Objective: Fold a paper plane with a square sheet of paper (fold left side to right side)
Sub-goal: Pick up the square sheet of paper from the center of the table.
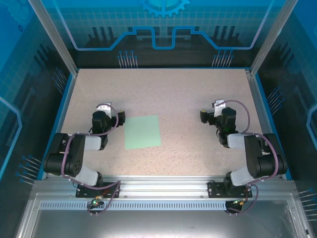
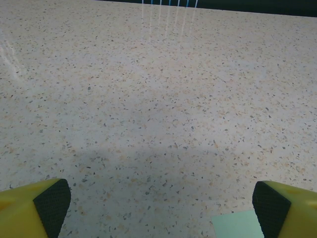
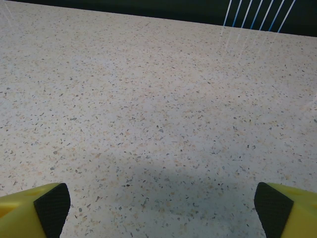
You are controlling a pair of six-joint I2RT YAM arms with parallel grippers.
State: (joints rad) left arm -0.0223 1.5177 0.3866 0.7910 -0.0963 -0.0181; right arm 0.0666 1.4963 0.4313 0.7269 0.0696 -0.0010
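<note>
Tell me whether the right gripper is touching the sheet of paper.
Apart. The top external view shows a wide stretch of bare table between the right gripper and the square sheet of paper.

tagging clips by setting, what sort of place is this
Likely a lab robot cell: speckled table walled by clear blue-printed panels on aluminium posts, two arms bolted to a rail, square sheet of paper laid out.

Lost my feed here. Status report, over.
Left claw open, right claw open, both empty. Square sheet of paper flat, unfolded, beside left claw. Nothing blocking it.
</note>
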